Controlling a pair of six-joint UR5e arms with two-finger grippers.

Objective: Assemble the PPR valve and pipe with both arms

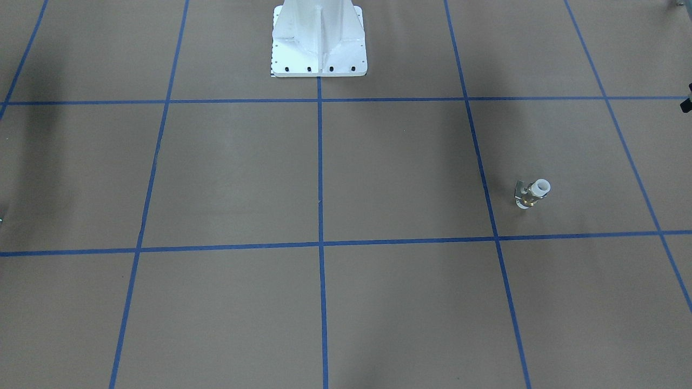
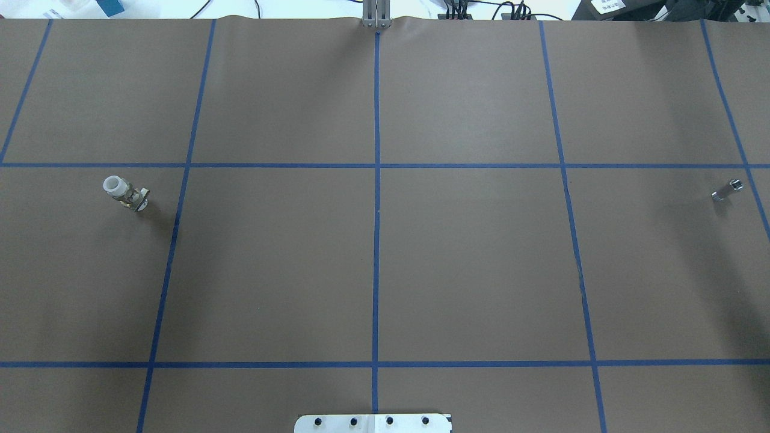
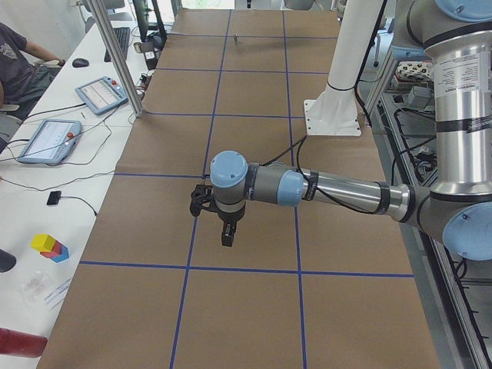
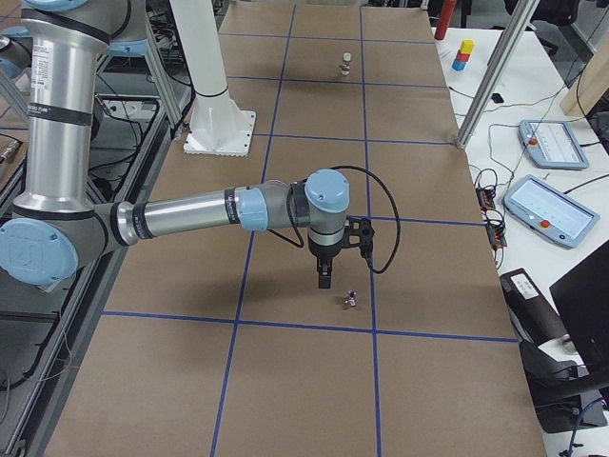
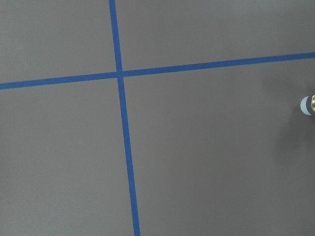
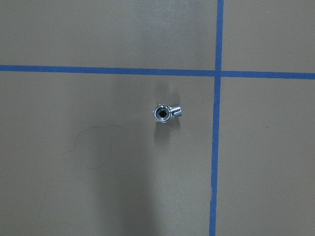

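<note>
The PPR valve stands on the brown table paper at the robot's left, with a white collar on top and a brass middle. It also shows in the front view, far off in the exterior right view, and at the right edge of the left wrist view. The pipe, a short silvery stub, lies at the robot's right. Its round mouth faces the right wrist camera. My left gripper hangs pointing down above the table. My right gripper hangs well above the table, roughly over the pipe. The left gripper is open, but I cannot tell whether the right one is open or shut.
The white bolted pedestal stands at the robot's side of the table. Blue tape lines divide the paper into squares. Tablets and cables lie on a side bench past the table's far edge, with a metal post.
</note>
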